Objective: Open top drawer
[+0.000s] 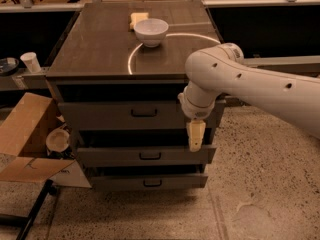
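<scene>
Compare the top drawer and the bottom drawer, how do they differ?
The top drawer has a taller, wider front than the bottom drawer. The top drawer sits just under the tabletop; the bottom drawer sits nearest the floor. The end effector hangs in front of the top drawer's right end, well above the bottom drawer. Both are grey, each with a small dark centre handle.
</scene>
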